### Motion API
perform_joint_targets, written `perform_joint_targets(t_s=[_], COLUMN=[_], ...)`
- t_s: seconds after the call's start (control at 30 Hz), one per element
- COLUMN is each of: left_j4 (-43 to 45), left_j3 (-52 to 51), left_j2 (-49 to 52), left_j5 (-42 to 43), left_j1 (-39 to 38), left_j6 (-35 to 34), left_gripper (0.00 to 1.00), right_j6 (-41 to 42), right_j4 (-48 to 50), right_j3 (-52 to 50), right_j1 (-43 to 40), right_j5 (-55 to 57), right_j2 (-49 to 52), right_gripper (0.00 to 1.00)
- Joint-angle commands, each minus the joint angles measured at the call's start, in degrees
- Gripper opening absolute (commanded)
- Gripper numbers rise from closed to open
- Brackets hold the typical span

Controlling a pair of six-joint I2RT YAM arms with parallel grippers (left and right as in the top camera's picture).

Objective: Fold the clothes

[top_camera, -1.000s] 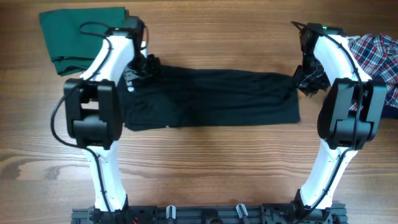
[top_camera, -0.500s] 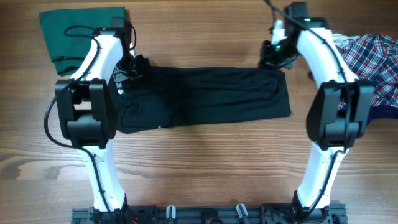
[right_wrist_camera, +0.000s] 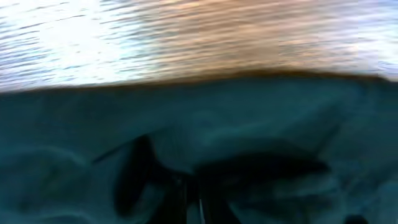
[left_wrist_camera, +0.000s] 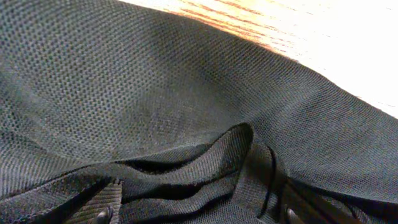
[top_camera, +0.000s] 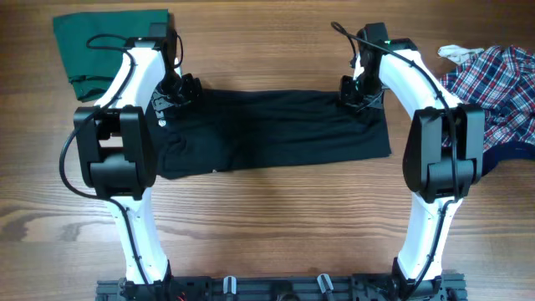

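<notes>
The clothes, a black polo shirt [top_camera: 276,130], lie as a long band across the middle of the wooden table. My left gripper [top_camera: 182,90] sits on the shirt's far left corner. In the left wrist view its fingertips [left_wrist_camera: 99,216] stand wide apart, open, with bunched mesh fabric [left_wrist_camera: 155,93] and a ribbed edge between them. My right gripper [top_camera: 355,90] is at the shirt's far edge near the right end. Its blurred wrist view shows the right gripper [right_wrist_camera: 193,202] shut, with dark cloth [right_wrist_camera: 280,124] gathered around the fingers.
A folded green garment [top_camera: 109,46] lies at the back left, just behind my left arm. A red-white-blue plaid shirt [top_camera: 493,79] is heaped at the right edge. Bare wood [top_camera: 276,217] stretches in front of the black shirt.
My right gripper has moved left and toward the back, while the shirt's right end stayed nearly in place. My left gripper shifted slightly left, then held still.
</notes>
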Motion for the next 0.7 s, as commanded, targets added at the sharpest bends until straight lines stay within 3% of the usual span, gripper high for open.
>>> perform_joint_targets(t_s=[0.0,0.5,0.67], left_j4=[-0.4,0.0,0.6], left_j3=[0.3,0.3,0.3], left_j2=[0.4,0.4,0.4], left_j5=[-1.9,-1.9,-2.9], left_j1=[0.3,0.3,0.3], left_j6=[-0.7,-0.7,0.2], left_gripper=[0.79,0.83,0.83], right_j6=[4.7,7.7,7.3], right_j4=[-2.3,-10.1,-12.0], right_j3=[-0.5,1.3,7.2], right_j1=[-0.4,-4.2,-4.2], right_j5=[9.6,20.0,20.1], right_j2=[1.0,1.0,1.0], right_gripper=[0.07,0.09,0.17])
